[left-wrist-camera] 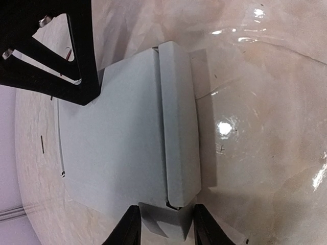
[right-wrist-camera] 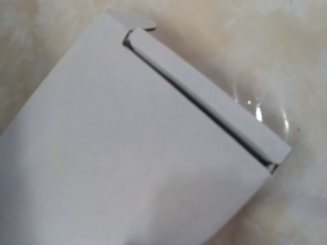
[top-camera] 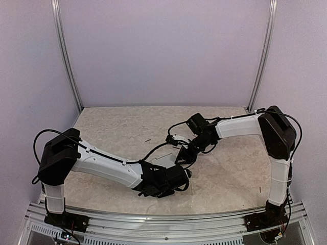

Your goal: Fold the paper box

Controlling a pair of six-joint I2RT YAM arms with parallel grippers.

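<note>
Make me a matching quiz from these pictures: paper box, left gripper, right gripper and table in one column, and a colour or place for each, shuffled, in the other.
Column one:
1 paper box
2 left gripper
3 right gripper
4 table

Column two:
A marbled beige
B straddles the box's small end flap
C pale grey-white
D at the box end opposite that flap

Pairs: 1-C, 2-B, 3-D, 4-A

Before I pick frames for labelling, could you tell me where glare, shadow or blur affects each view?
Left wrist: sharp, with bright glare spots on the glossy table, and the paper box casts a shadow along its right edge. Right wrist: slightly blurred close-up of the box, faint glare beside it. Top external: evenly lit, no glare.
</note>
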